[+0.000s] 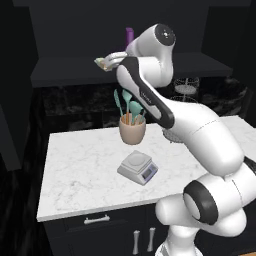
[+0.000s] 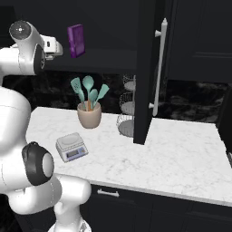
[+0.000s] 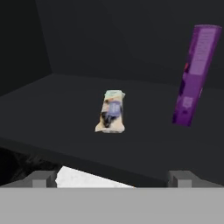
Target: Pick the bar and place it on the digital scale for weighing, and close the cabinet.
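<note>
Tool (image 3: 112, 178) spread wide, holding nothing, aimed into the cabinet (image 2: 147, 68). Bar (image 3: 111, 111) lies flat mid-shelf, about halfway back from the front edge. Risk: reaching in clips the purple box (image 3: 195, 74) beside it, or fingers skid off the flat wrapper.

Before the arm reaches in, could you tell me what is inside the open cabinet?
On the cabinet's dark shelf lie the bar, flat, and a purple box standing apart from it. The gripper faces the bar with its jaws spread. The dark upper interior is bare.
</note>
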Available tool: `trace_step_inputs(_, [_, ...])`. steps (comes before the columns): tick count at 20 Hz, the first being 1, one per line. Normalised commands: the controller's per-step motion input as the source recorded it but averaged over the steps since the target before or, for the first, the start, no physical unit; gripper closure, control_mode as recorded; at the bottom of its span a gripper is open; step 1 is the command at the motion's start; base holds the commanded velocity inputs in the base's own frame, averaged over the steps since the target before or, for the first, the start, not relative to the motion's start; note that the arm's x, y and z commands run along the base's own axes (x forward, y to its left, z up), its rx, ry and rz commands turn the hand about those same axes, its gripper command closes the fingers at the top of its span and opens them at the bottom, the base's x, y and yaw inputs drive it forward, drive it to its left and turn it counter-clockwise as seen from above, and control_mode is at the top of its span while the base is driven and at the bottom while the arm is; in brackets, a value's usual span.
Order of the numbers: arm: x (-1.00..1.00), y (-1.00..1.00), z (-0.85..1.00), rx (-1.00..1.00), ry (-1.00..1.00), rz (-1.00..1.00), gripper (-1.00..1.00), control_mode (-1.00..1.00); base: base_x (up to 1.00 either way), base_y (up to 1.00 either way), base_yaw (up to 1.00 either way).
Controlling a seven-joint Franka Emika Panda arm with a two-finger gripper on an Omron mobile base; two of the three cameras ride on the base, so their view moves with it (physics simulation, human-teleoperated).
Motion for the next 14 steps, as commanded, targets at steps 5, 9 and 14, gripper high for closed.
trace_step_inputs(5, [0.25,0.14,-0.06,0.00,0.00,-0.01,-1.00,-1.00,0.00,0.00,0.00])
trace_step_inputs(9, [0.21,0.13,-0.04,0.00,0.00,0.00,-1.00,-1.00,0.00,0.00,0.00])
trace_step_inputs(14, [0.21,0.08,-0.06,0.00,0.01,0.00,-1.00,-1.00,0.00,0.00,0.00])
